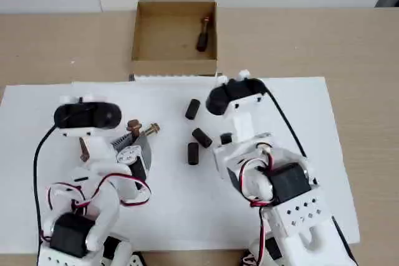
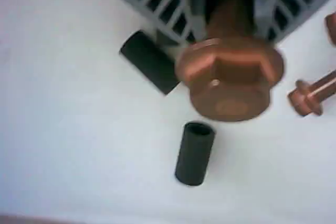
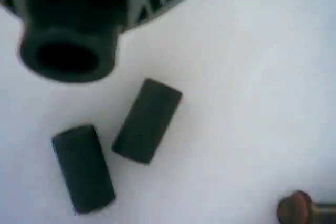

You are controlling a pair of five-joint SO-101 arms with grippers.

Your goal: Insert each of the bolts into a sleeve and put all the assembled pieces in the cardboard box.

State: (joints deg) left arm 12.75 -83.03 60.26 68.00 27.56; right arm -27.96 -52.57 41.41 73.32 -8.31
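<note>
One assembled piece [image 1: 203,34], a bolt seated in its dark sleeve, lies in the cardboard box [image 1: 173,65], close to the box's right wall. The box stands on the table [image 1: 361,48] at the far edge of the white sheet [image 1: 312,116] that both of my arms work over.

Four bolts are out on the sheet side. My left gripper [image 2: 227,9] is clamped on the held bolt [image 2: 229,77], gripping its shank, with the copper flanged head sticking out toward my wrist camera. A second and a third bolt [image 1: 151,129] lie just beside that gripper, and a fourth bolt [image 1: 84,148] lies on the other side of my left arm.

Four sleeves are outside the box. My right gripper [image 3: 68,3] is closed around the held sleeve [image 3: 67,55], its open bore facing my wrist camera. The other three lie loose on the sheet between my arms: the far sleeve [image 1: 192,109], the middle sleeve [image 1: 201,137] and the near sleeve [image 1: 193,152], the last two close together but apart.
</note>
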